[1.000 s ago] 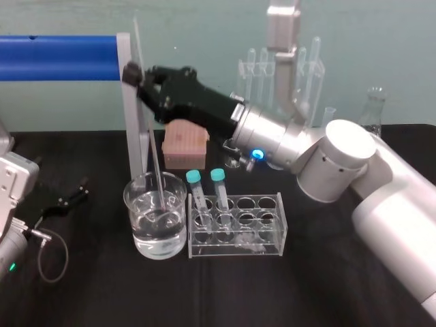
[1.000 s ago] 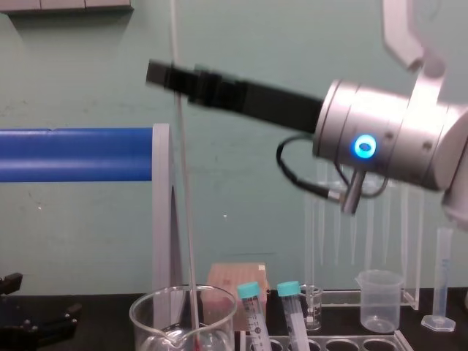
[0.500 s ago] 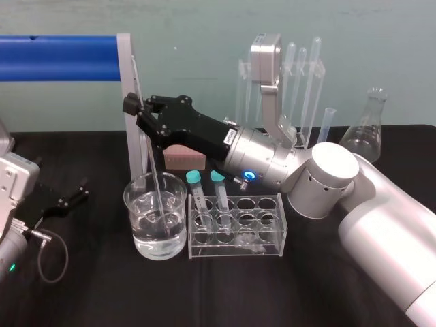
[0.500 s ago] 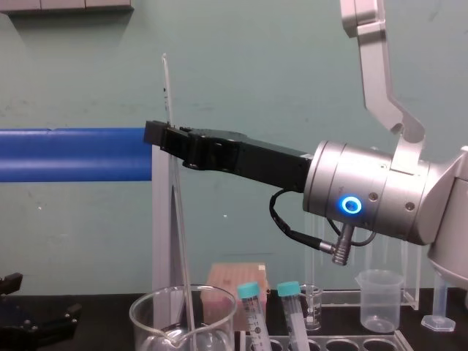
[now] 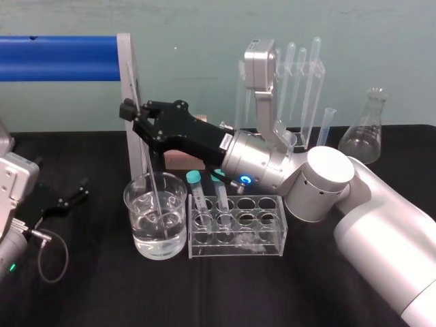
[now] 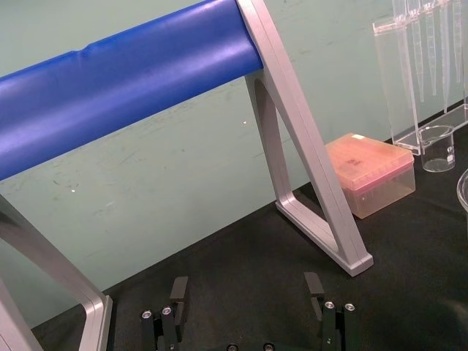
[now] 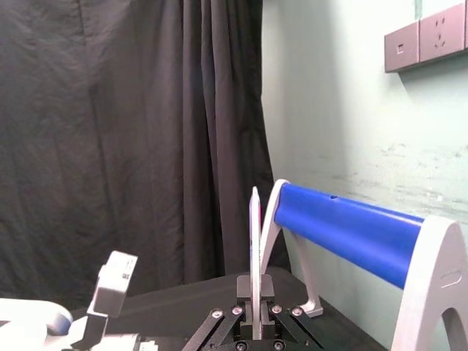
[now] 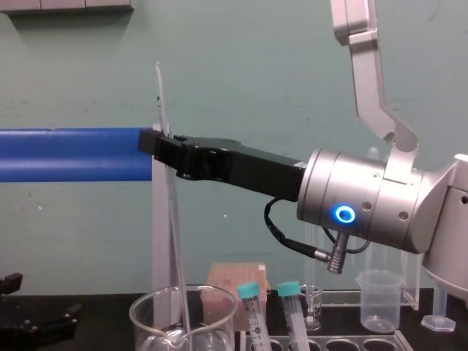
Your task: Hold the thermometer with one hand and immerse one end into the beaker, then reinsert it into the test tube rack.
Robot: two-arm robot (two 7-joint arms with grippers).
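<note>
My right gripper [image 5: 129, 111] is shut on the thermometer [image 5: 151, 180], a thin glass rod leaning slightly, gripped in its upper part. Its lower end stands in the water inside the beaker [image 5: 136, 204]. The chest view shows the rod's top [image 8: 159, 95] rising above the right gripper [image 8: 156, 141] and its shaft running down into the beaker [image 8: 146, 318]. In the right wrist view the thermometer [image 7: 254, 248] stands between the closed fingers. The test tube rack [image 5: 269, 235] sits just right of the beaker. My left gripper [image 6: 246, 303] rests open near the table's left side.
A grey upright [image 5: 126, 82] carrying a blue bar stands right behind the thermometer. Two teal-capped tubes [image 5: 194, 178] stand in the rack's left holes. A pink box [image 5: 178, 158], a pipette stand [image 5: 300, 75] and a conical flask [image 5: 364, 133] line the back.
My right gripper has come almost straight down, and its wrist has turned. The thermometer has sunk deeper into the beaker, its top now lower.
</note>
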